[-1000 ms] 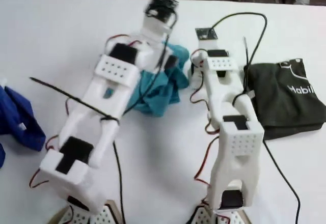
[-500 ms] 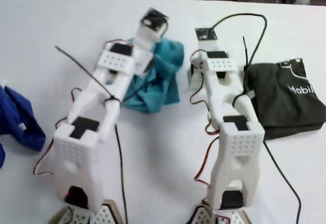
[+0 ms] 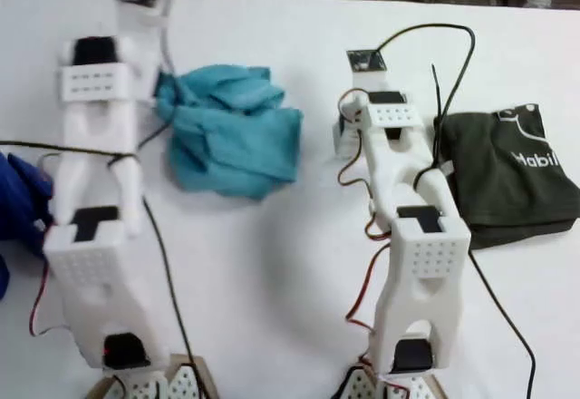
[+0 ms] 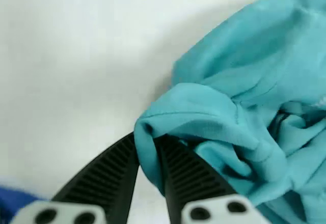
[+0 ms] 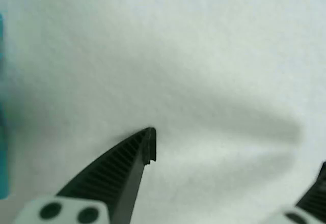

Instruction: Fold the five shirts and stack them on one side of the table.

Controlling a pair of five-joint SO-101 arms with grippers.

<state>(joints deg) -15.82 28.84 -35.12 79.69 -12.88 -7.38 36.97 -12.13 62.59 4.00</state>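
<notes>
A crumpled teal shirt [image 3: 231, 136] lies at the table's middle left. My left gripper [image 4: 151, 141] is shut on a fold at the teal shirt's [image 4: 244, 117] edge, and its arm [image 3: 91, 172] stretches up the left side of the table. A dark green shirt [image 3: 507, 177] lies folded at the right. A blue shirt [image 3: 18, 209] shows bunched at the left edge, partly behind the left arm. My right gripper [image 5: 234, 158] stands open over bare white table, and its arm [image 3: 408, 209] lies between the teal and green shirts.
The white table [image 3: 272, 281] has free room in front of the teal shirt, between the two arms. Black and red cables [image 3: 453, 63] run along both arms and over the bare table in front of the green shirt.
The left arm has swung to the left, pulling the teal shirt with it; the shirt now lies farther left and more spread out. The right arm has kept still.
</notes>
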